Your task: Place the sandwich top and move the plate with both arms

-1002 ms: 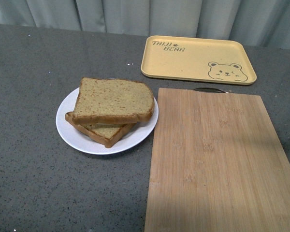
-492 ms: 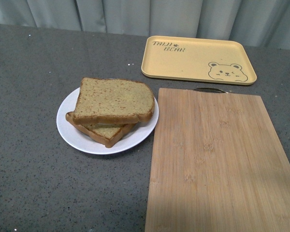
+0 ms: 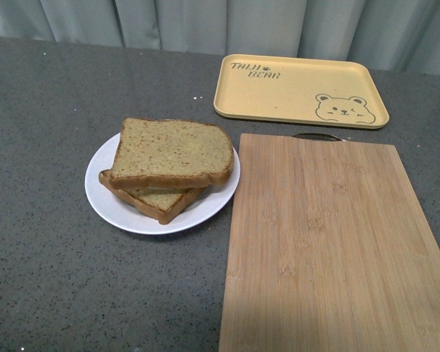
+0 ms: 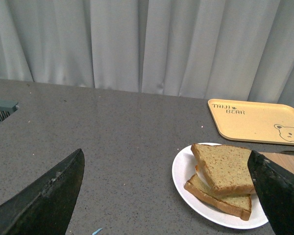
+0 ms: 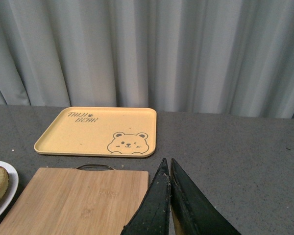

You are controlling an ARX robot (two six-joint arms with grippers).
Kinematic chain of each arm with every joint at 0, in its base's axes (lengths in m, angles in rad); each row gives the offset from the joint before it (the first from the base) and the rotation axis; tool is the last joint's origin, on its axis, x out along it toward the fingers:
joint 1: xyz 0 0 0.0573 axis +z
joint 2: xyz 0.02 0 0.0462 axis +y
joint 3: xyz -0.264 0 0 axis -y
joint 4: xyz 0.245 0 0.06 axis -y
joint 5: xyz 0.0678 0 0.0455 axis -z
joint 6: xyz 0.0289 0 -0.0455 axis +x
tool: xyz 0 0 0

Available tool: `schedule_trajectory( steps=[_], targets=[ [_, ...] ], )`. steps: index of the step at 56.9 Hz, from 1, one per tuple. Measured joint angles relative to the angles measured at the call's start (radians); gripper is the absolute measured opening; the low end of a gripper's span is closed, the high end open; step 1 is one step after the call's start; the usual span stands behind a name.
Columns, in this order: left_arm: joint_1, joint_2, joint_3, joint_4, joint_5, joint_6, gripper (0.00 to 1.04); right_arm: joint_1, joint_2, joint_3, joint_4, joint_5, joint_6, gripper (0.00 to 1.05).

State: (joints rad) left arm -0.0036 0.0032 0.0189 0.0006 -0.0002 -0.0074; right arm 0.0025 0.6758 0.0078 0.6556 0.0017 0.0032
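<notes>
The sandwich top (image 3: 172,152), a tan speckled bread slice, lies skewed on a lower slice (image 3: 155,202) on the round white plate (image 3: 106,202) left of centre. It also shows in the left wrist view (image 4: 225,166) on the plate (image 4: 183,171). No arm shows in the front view. My left gripper (image 4: 166,196) is open and empty, held back from the plate, its fingers (image 4: 49,196) spread wide. My right gripper (image 5: 167,169) is shut and empty, held high and back from the cutting board.
A bamboo cutting board (image 3: 330,249) lies right of the plate, also in the right wrist view (image 5: 78,200). A yellow bear-printed tray (image 3: 301,90) lies behind the board. Grey curtains hang at the back of the grey counter (image 3: 44,110).
</notes>
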Motion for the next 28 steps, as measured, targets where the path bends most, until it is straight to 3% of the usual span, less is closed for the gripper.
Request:
schedule_trajectory(
  steps=[28],
  targets=[
    [0.0, 0.0, 0.0, 0.0, 0.0, 0.0, 0.98, 0.0, -0.273, -0.004, -0.252, -0.001, 0.0, 0.01]
  ],
)
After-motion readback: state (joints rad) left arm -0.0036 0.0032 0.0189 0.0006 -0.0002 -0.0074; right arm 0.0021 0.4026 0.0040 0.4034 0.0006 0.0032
